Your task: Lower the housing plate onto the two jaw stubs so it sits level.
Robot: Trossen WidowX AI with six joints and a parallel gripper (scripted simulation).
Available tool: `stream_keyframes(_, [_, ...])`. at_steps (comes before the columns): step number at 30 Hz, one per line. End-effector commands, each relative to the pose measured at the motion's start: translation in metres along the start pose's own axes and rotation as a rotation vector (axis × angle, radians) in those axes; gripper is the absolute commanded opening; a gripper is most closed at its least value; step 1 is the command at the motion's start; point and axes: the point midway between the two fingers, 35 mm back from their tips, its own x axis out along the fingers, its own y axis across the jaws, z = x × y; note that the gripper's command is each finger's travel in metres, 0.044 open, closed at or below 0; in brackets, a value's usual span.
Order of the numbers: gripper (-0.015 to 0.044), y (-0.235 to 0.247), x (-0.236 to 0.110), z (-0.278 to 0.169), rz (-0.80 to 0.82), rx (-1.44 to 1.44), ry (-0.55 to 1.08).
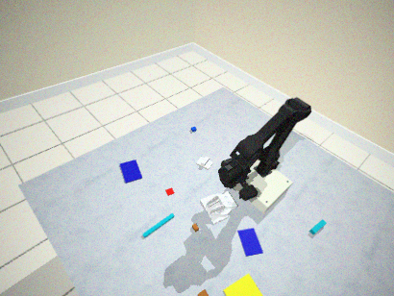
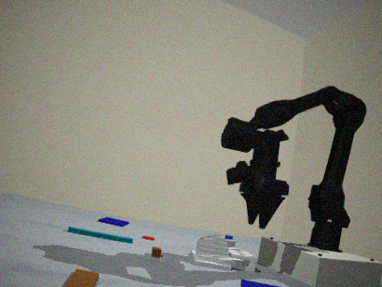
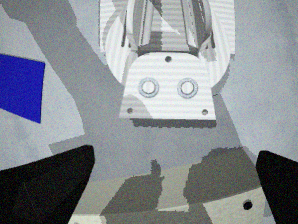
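Note:
The white housing plate (image 3: 168, 104) (image 1: 231, 199) (image 2: 240, 254) lies over the near ends of the two white jaws. In the wrist view it looks level and square, with two round stub ends, left (image 3: 148, 87) and right (image 3: 188, 88), showing inside its ringed holes. The left jaw (image 3: 145, 25) and right jaw (image 3: 192, 25) run away from it, side by side. Any gap under the plate is hidden. My gripper (image 3: 178, 159) (image 2: 257, 225) is open and empty. It hangs well above the table on the robot-base side of the plate, touching nothing.
The cream robot base (image 1: 276, 189) (image 2: 345, 267) stands close beside the assembly. A blue tile (image 1: 250, 241) (image 3: 20, 87) and an orange block (image 1: 195, 227) (image 2: 156, 252) lie nearby. A small white piece (image 1: 204, 162), a red tile (image 1: 169, 191) and a cyan bar (image 1: 159, 226) lie farther out.

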Motion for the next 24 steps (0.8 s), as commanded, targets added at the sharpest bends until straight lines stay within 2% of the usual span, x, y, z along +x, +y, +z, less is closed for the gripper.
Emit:
stream_keyframes(1, [0.044, -0.0029, -0.0347, -0.007, 0.008, -0.005, -0.025])
stream_keyframes(24, [0.044, -0.004, -0.0408, -0.0102, 0.008, -0.005, -0.024])
